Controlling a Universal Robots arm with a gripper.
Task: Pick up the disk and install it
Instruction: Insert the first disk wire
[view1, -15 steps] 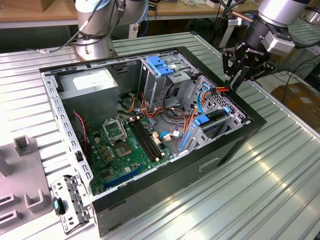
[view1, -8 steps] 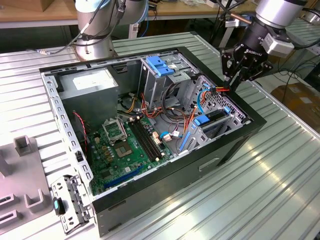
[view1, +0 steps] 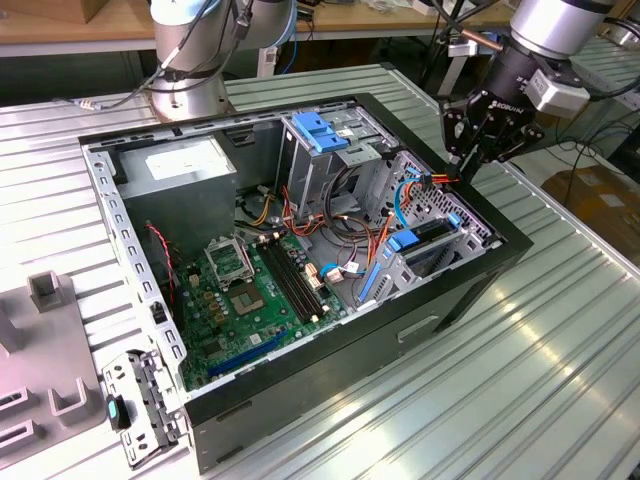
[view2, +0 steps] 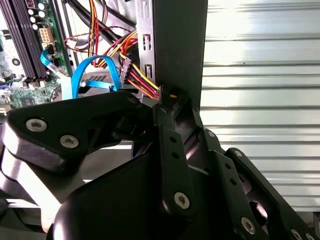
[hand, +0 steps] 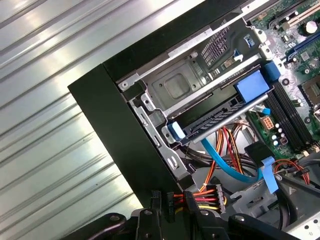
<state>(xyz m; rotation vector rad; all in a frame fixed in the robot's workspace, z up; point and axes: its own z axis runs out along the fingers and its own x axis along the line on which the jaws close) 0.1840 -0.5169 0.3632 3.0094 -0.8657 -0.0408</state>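
Observation:
The disk (hand: 220, 118) sits in the lower slot of the drive cage (hand: 175, 85) at the corner of the open computer case. Its dark connector edge faces out, with blue rail tabs (hand: 175, 131) at both ends. In the exterior view the disk (view1: 432, 232) lies in the cage at the case's right side. My gripper (view1: 465, 172) hangs just above that corner, over the case rim. In both wrist views the gripper (hand: 172, 207) (view2: 167, 102) is part open beside a black power connector (hand: 159, 196) trailing red, yellow and orange wires (view2: 142, 82), a short way from the disk's edge.
A blue data cable (hand: 225, 162) loops beside the wires, under the disk. The motherboard (view1: 245, 300), a grey power supply box (view1: 185, 165) and a blue latch (view1: 320, 130) on the upper cage fill the case. A ribbed metal table (view1: 520, 380) surrounds it.

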